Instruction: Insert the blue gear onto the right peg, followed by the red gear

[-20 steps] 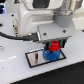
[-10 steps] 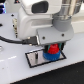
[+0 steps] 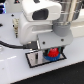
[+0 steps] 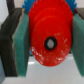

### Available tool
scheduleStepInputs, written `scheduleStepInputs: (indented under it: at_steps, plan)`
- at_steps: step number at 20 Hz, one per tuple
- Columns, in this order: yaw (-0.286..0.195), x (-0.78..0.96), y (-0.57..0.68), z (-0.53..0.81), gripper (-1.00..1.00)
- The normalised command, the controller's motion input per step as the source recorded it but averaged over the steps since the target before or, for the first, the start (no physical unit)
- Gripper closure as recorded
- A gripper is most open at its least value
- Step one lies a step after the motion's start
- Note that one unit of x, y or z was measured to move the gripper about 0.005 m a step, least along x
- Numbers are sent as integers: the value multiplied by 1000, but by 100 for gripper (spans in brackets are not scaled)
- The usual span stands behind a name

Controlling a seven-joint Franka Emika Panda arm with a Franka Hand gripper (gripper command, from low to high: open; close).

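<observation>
Red gear: the small round bright-red plastic gear [image 4: 48,41] is clamped between the green pads [image 4: 21,45] of the gripper [image 3: 52,53].
Change: the gear has been lowered from half a second ago, down onto the flat bright-blue toothed plastic gear [image 3: 51,58].
Blue gear: seated at the right end, in the exterior view, of the black-framed grey plate [image 3: 35,59].
Meaning: insertion of the red gear is judged nearly complete; release remains.
Hidden: the right peg cannot be seen; full seating cannot be confirmed.
</observation>
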Motion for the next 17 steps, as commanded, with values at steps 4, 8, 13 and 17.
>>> scheduleStepInputs:
  at_steps: [4, 8, 13, 17]
  plan:
    - [0, 7, -22, -100, -100]
    - [0, 10, 18, 372, -100]
    - [0, 11, 53, 439, -100]
    - [0, -3, 68, 617, -100]
